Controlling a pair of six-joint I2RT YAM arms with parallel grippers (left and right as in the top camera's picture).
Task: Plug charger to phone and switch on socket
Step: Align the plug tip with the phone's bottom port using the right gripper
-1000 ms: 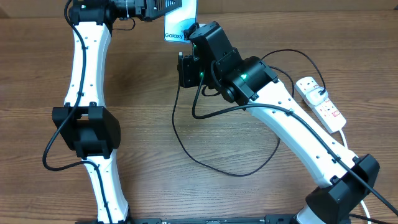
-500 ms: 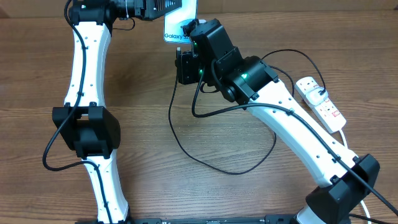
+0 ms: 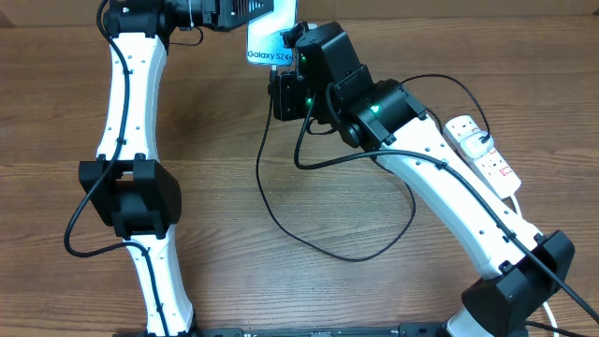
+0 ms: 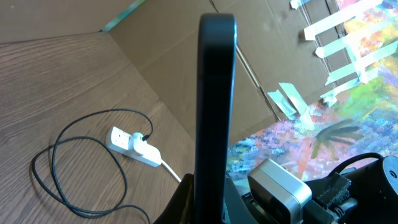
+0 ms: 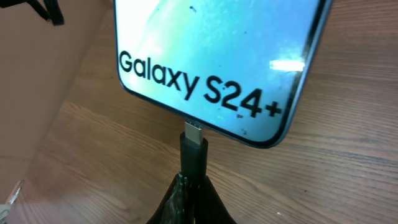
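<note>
The phone (image 3: 266,36) is held off the table at the back, and my left gripper (image 3: 245,11) is shut on its upper part. The left wrist view shows the phone (image 4: 216,93) edge-on, rising from between the left gripper's (image 4: 208,208) jaws. My right gripper (image 5: 193,182) is shut on the charger plug (image 5: 193,149). The plug's metal tip meets the bottom edge of the phone (image 5: 211,50) under the "Galaxy S24+" text. The charger's black cable (image 3: 281,220) loops across the table to the white socket (image 3: 485,157) at the right.
A white adapter (image 3: 477,140) sits in the socket's far end. The socket (image 4: 134,146) and cable loop (image 4: 62,180) also show in the left wrist view. Its thick white cord (image 3: 560,304) runs toward the front right. A cardboard wall (image 4: 186,56) stands behind the table.
My right gripper has moved up and slightly right toward the phone's bottom edge, bringing the plug to it. The cable loop has shifted with it. The left arm and phone have stayed put.
</note>
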